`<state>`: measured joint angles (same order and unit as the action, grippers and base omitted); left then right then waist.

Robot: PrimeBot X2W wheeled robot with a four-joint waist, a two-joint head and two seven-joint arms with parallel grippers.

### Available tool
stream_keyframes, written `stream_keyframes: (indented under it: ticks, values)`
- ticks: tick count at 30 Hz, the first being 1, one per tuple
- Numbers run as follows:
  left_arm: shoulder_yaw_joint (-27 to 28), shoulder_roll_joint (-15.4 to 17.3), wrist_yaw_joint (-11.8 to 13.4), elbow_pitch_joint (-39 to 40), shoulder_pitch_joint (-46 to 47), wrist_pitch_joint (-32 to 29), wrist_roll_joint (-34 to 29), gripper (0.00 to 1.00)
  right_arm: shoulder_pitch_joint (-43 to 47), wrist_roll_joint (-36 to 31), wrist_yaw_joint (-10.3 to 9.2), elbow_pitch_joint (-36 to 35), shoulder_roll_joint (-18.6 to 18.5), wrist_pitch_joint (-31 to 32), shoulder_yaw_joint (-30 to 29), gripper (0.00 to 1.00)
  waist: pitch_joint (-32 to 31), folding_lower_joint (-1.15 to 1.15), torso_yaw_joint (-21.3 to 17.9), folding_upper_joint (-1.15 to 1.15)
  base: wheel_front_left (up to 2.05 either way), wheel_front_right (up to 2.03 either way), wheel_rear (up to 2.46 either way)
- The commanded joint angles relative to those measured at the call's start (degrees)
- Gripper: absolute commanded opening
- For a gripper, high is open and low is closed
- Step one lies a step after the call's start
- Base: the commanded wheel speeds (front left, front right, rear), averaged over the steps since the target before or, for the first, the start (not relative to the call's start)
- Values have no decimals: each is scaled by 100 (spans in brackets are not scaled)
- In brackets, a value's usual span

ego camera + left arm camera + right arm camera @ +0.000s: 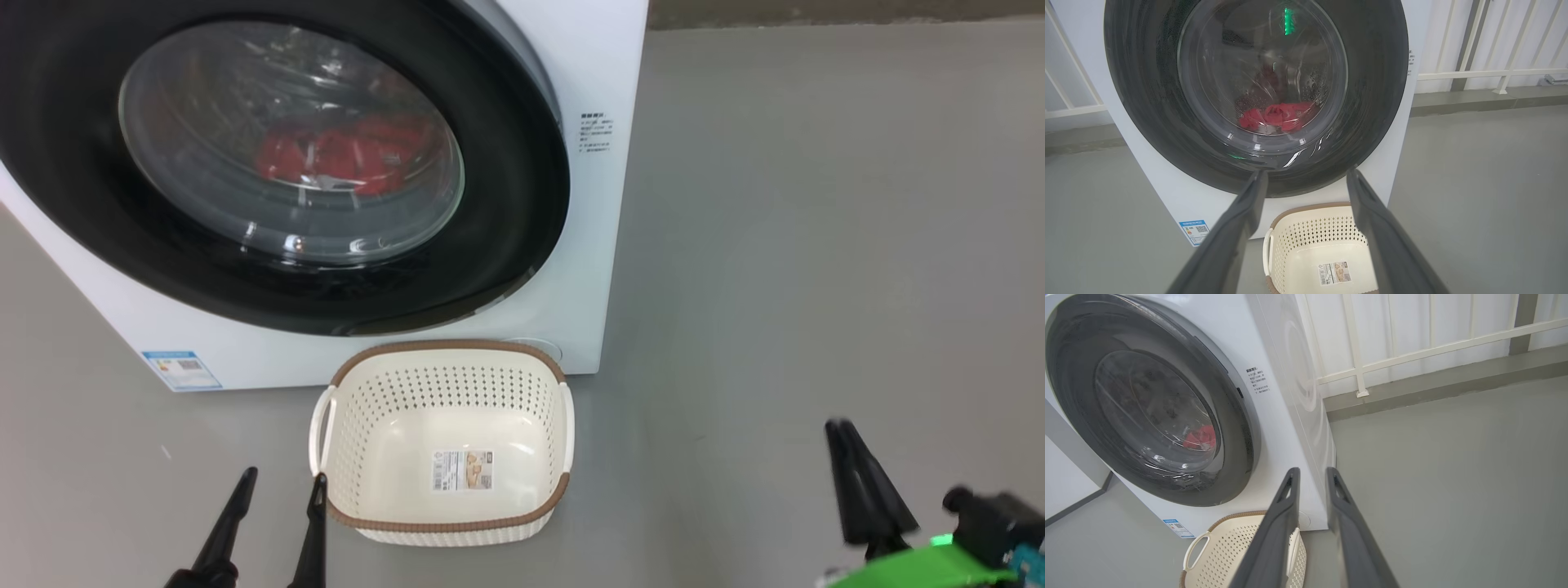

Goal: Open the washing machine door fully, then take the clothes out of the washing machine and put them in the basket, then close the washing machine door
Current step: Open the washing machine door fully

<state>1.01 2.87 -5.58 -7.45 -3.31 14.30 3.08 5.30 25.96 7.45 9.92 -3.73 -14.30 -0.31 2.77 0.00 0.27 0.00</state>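
Washing machine door (506, 204) stands shut over the clothes (343, 159) (red, behind glass), ahead and left of the right gripper (1311, 473), half-narrowed and empty; left gripper (283, 475) gapes wide beside the basket (445, 347).

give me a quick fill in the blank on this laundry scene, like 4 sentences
1. The washing machine door is ____.
2. The clothes behind its glass are ____ in colour.
3. The basket stands on the floor in front of the washing machine and holds ____ clothes.
4. The left gripper hovers by the basket with its jaws ____.

Missing words: closed; red; no; open
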Motion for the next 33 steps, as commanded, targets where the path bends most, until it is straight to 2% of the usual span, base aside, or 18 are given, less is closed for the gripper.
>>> stream_keyframes:
  ticks: [1,8,16,27,33]
  values:
    - [170,24,-24,163,134,70,28,100,-383,235,3,-197,-41,-70,162,0,49,0,31,0,0,0,0]
    - [35,10,-64,165,289,70,67,100,-1458,990,3,-261,-13,-70,391,0,246,0,208,0,0,0,0]
    - [-242,3,-109,102,505,70,150,100,-2759,1866,3,53,-203,-70,349,0,456,0,643,0,0,0,0]
    - [-593,1,-73,49,826,70,408,100,-4075,3239,3,703,-916,-65,836,0,852,0,1190,0,0,0,0]
    - [-760,1,-31,12,1050,70,558,100,-4841,4431,3,1029,-1336,351,1253,0,1167,0,1472,0,0,0,0]
